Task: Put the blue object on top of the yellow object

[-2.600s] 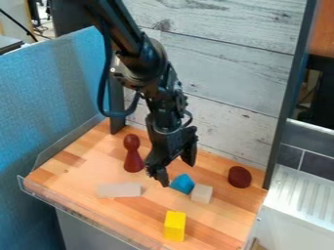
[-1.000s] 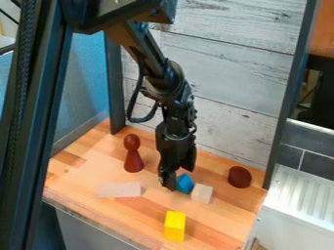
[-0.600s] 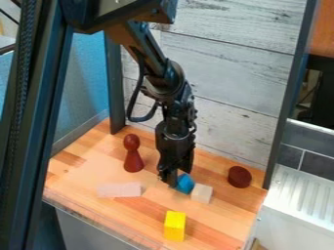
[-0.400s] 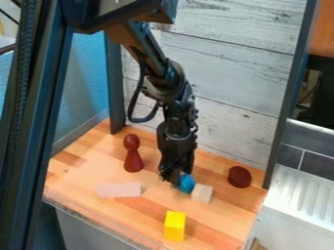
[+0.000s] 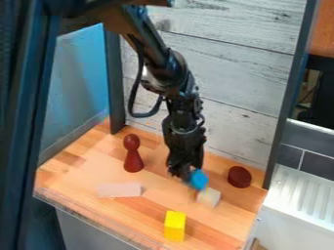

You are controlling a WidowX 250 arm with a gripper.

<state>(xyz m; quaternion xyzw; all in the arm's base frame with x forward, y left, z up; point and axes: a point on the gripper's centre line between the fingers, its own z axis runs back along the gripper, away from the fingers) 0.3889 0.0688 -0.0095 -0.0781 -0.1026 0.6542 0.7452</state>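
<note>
- A black robot arm comes down from the upper left of the camera view, and its gripper hangs low over a wooden tabletop, right of the middle.
- The gripper is closed around the blue object, which sits at its fingertips.
- Just below the blue object in the view is a small pale cube, turned at an angle; whether the two touch, I cannot tell.
- The yellow object, a bright upright block, stands near the front edge of the tabletop. It is apart from the blue object, nearer the camera and a little to the left, and its top is bare.
- To the right of the gripper is a dark red cylinder.
- To the left of the gripper stands a dark red pawn-shaped piece, upright with a rounded head.
- In front of that piece, a flat pale block lies with its long side running left to right.
- Behind the tabletop rises a wall of whitewashed planks; a blue panel stands at the left, and a white ribbed surface is at the right.
</note>
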